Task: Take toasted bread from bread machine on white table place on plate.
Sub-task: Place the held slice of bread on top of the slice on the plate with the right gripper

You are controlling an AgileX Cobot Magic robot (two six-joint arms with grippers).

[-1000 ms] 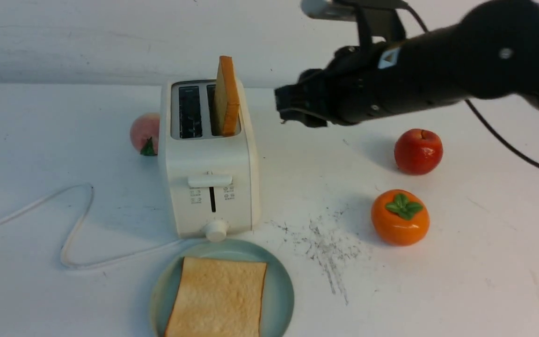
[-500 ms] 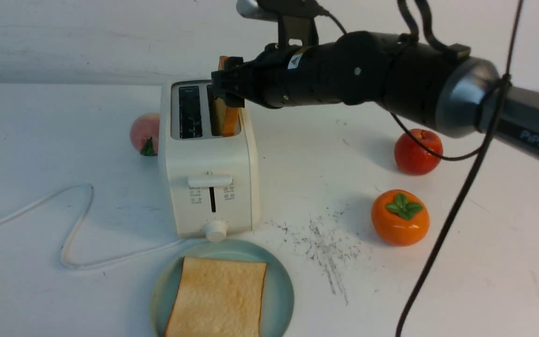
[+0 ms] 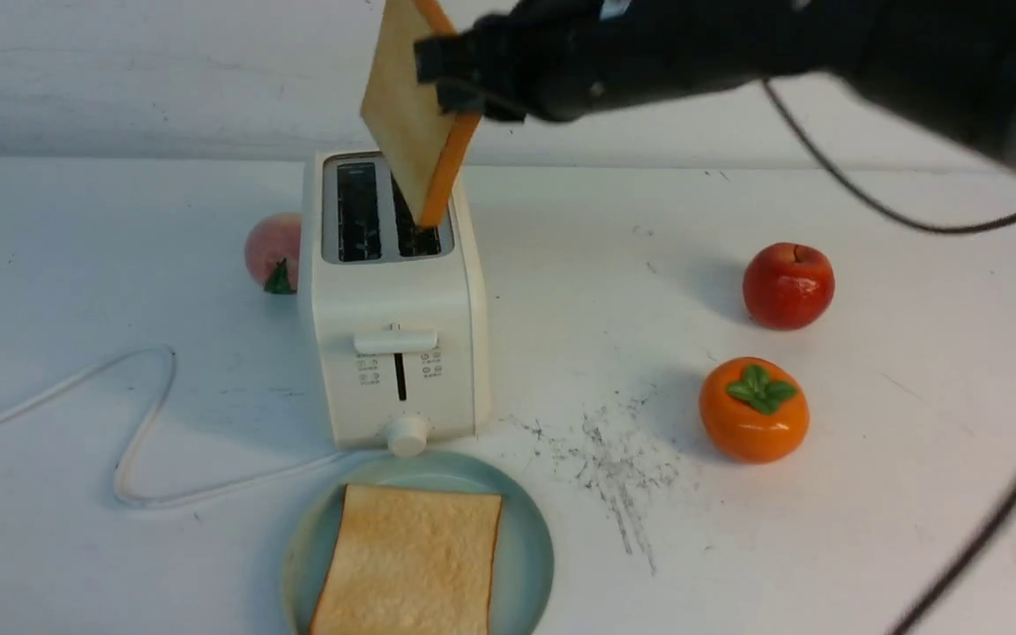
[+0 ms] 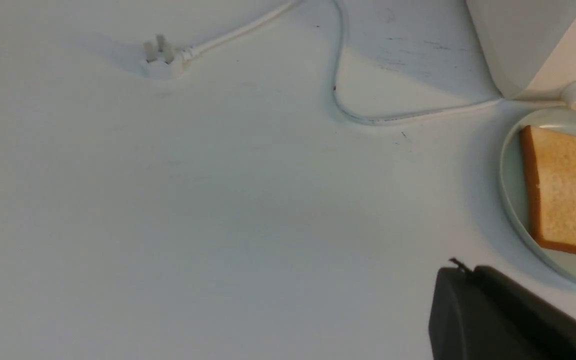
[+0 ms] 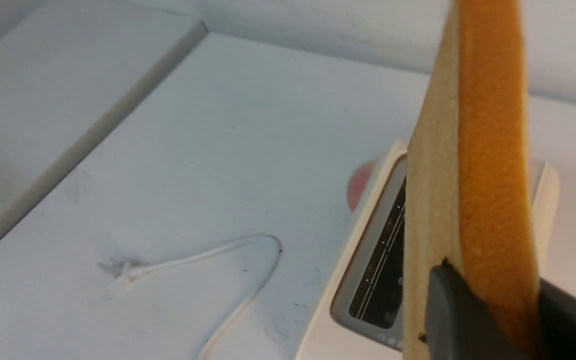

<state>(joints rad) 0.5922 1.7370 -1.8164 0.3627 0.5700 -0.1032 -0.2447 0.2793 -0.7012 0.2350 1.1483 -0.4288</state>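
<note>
Right gripper (image 3: 448,81) pinching second toasted bread (image 3: 404,119), just hoisted tilted from right slot of bread machine (image 3: 393,304); next, onto near plate (image 3: 527,551).

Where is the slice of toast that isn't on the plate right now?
The toast hangs tilted in the right tool, just above the right slot of the bread machine, top centre of the front view.

White table (image 3: 825,529): toaster (image 3: 393,353), plate (image 3: 533,547), cord (image 3: 171,354)
</note>
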